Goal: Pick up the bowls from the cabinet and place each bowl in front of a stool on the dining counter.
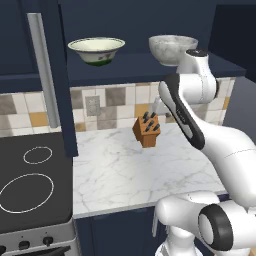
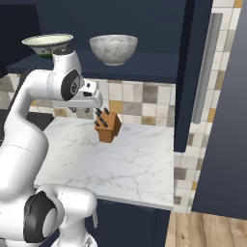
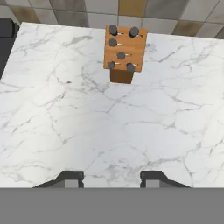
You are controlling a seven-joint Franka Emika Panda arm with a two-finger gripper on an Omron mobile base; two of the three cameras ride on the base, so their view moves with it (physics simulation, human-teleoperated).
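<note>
Hovering Over the Marble Worktop, Fingers Parted and Empty

Hanging above the white grey-veined marble worktop (image 3: 109, 127), the two dark fingers (image 3: 111, 179) stand apart with nothing between them. Further along that surface stands a wooden knife block with dark handles (image 3: 124, 54), close to the tiled backsplash (image 1: 107, 107). Up in the open dark navy cabinet (image 1: 145, 70), the cream bowl with green pattern (image 1: 96, 50) and the grey-white marbled stone bowl (image 1: 170, 48) sit side by side, apart, on the shelf. A black cooktop (image 1: 30, 182) lies left of the worktop.
</note>
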